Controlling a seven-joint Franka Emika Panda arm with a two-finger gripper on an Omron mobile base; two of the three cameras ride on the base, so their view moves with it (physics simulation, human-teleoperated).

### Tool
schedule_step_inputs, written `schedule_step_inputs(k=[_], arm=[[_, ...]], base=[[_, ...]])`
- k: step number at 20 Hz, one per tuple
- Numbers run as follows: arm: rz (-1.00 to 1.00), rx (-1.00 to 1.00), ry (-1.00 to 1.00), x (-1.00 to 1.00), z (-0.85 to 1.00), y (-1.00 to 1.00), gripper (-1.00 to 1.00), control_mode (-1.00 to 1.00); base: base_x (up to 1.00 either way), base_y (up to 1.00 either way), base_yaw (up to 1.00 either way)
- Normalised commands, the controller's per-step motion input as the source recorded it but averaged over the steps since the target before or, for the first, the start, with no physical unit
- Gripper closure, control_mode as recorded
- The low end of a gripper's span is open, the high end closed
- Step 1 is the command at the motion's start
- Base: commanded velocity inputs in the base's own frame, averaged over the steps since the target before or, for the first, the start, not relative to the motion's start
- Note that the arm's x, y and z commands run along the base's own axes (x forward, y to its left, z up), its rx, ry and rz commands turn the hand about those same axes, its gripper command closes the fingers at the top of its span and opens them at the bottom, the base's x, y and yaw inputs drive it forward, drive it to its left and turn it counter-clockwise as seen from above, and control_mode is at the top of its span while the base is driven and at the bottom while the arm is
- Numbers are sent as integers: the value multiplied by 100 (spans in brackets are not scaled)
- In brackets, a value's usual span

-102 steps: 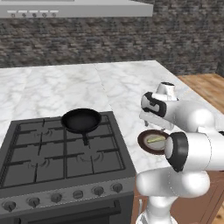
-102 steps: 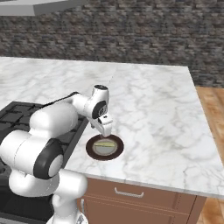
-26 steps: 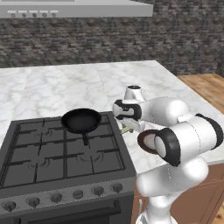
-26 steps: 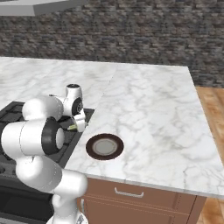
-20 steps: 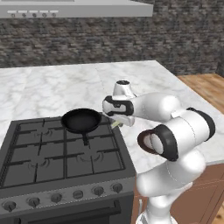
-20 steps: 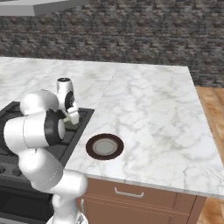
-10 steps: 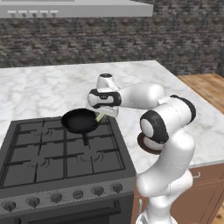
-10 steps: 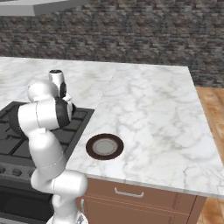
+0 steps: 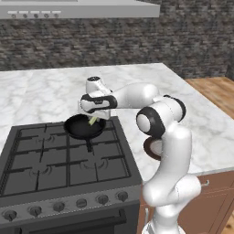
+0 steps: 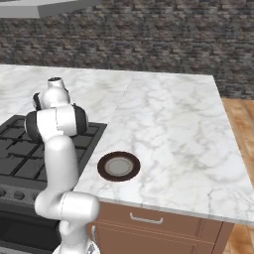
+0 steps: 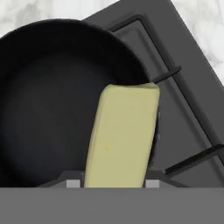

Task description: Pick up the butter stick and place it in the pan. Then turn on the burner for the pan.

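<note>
The black pan (image 9: 82, 127) sits on the rear right burner of the cooktop (image 9: 41, 151), handle pointing toward the stove front. My gripper (image 9: 93, 117) hangs just above the pan's right part, shut on the butter stick (image 9: 93, 120), a pale yellow-green bar. In the hand view the butter stick (image 11: 122, 135) juts out from between the fingers over the pan (image 11: 52, 100), its far end reaching the pan's rim. The burner under the pan is hidden by it. In the right base view the arm's joints (image 10: 54, 119) hide the pan and the hand.
A brown-rimmed plate (image 10: 118, 166) with a grey centre lies bare on the marble counter (image 10: 168, 129) right of the stove. Round knobs (image 9: 81, 203) line the stove front. A range hood (image 9: 77, 8) hangs above. Grate bars (image 11: 183, 113) run beside the pan.
The arm has swung left from the plate on the counter to above the pan, carrying the butter stick; the plate is left bare.
</note>
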Motion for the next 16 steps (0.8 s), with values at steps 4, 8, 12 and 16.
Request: schedule_step_inputs(k=[4, 8, 12, 16], arm=[[0, -11, 0, 41, -40, 20, 100, -100], [0, -7, 0, 28, -38, 10, 100, -100], [0, -4, 1, 24, -28, 7, 100, -100], [0, 0, 1, 4, -17, 1, 100, -100]], base=[[0, 0, 0], [0, 0, 0], [0, 0, 0], [0, 0, 0]])
